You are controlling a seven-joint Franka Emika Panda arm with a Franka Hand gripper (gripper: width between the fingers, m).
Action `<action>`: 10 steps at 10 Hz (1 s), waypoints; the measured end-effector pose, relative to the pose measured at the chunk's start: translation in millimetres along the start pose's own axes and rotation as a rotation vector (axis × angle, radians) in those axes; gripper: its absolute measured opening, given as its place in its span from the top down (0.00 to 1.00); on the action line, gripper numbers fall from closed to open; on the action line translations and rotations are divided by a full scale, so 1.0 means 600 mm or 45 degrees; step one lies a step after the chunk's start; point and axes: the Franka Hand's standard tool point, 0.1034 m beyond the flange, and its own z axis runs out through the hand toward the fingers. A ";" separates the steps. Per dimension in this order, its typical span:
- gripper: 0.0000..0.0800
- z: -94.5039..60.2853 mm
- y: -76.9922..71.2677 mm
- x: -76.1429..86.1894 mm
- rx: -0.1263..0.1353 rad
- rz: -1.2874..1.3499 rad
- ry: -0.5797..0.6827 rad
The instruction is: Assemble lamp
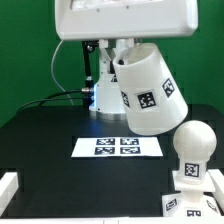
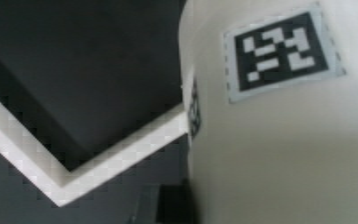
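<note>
From my station I look for the gripper [image 1: 118, 62] first: in the exterior view it hangs under the big white arm head [image 1: 125, 20], and its fingertips sit at the narrow upper end of the shade [image 1: 150, 90], so I read it as clenched on the shade, though the contact itself is partly hidden. The shade is up in the air, tilted, its narrow end toward the claw and its wide mouth swung down toward the exterior view's right. Tags show on its side wall.

In the wrist view the shade [image 2: 282, 140] fills much of the picture as a white curved wall with two tags [image 2: 277, 52] on it, one seen edge-on; a dark finger [image 2: 172, 205] shows blurred at the edge, just beside that wall.

Below the shade the marker board [image 1: 118, 146] lies flat on the black table [image 1: 40, 150]. At the exterior view's right the bulb [image 1: 192, 145] stands upright on the base [image 1: 195, 190], well apart from the claw, near the shade's low rim without touching.

A white rail [image 2: 78, 150] runs along the table edge.
</note>
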 end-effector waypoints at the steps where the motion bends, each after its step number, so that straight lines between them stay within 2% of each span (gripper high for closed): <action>1: 0.94 0.001 -0.002 -0.002 0.002 -0.003 -0.002; 2: 0.94 0.001 -0.002 -0.002 0.001 -0.005 -0.004; 3: 0.94 -0.006 -0.010 -0.005 -0.070 -0.094 0.022; 4: 0.94 -0.015 -0.033 -0.013 -0.122 -0.211 0.065; 6: 0.94 -0.001 -0.055 -0.025 -0.157 -0.369 0.144; 7: 0.94 0.005 -0.057 -0.028 -0.139 -0.358 0.144; 9: 0.94 0.005 -0.058 -0.029 -0.137 -0.357 0.142; 10: 0.94 0.005 -0.063 -0.031 -0.149 -0.352 0.157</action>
